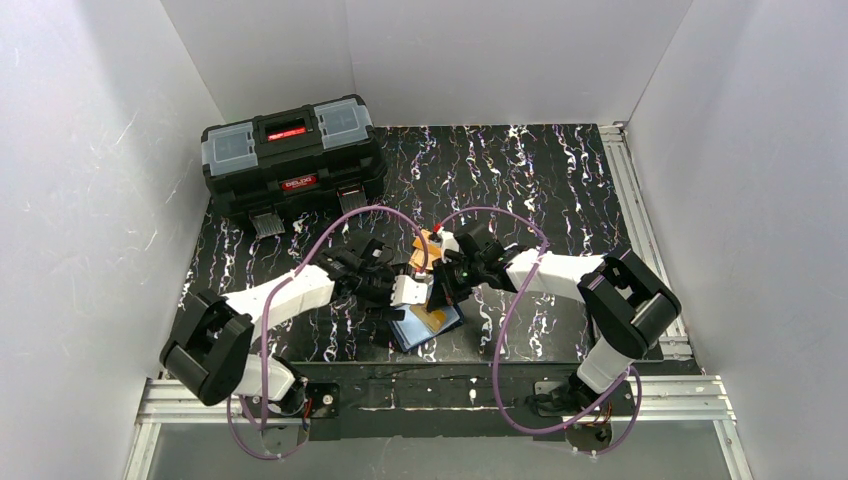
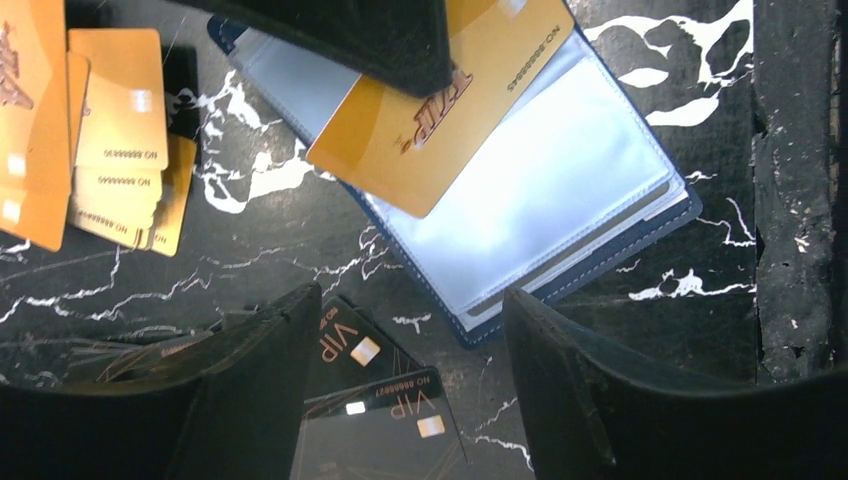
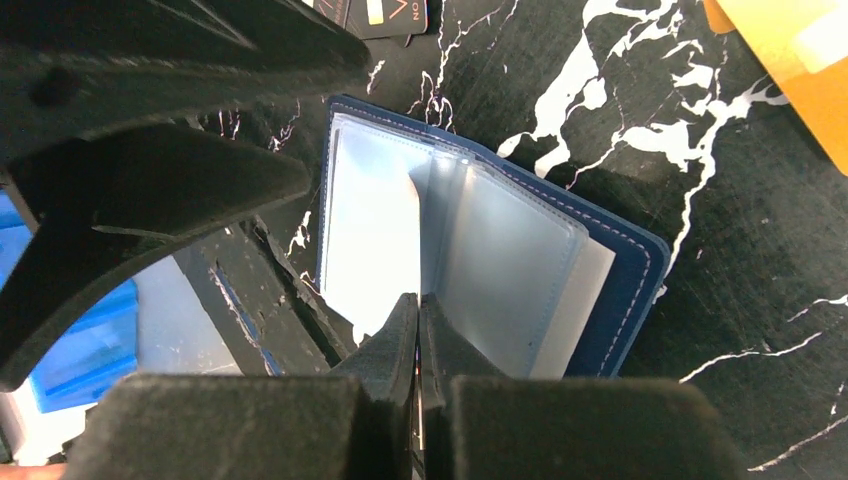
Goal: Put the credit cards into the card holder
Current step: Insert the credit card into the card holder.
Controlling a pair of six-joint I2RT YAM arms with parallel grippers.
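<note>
The top external view alone shows the whole layout: both arms meet over the centre of the marbled black table, the open card holder lies near the front edge below them, and a black toolbox stands at the far left. From there both sets of fingers are too small to read. The left wrist view shows the left gripper with jaws well apart and holding nothing, poised above two black cards (marked VIP). It also shows a stack of gold cards lying apart from the holder. A single gold card slants across the holder's clear pockets, long axis running lower left to upper right, its upper end hidden under a dark finger. The right wrist view shows the right gripper closed tight. Only a thin pale sliver rises from between its tips, which reads as that card seen edge-on. The holder lies spread open, pockets facing up, its navy cover cut off behind the fingers.
</note>
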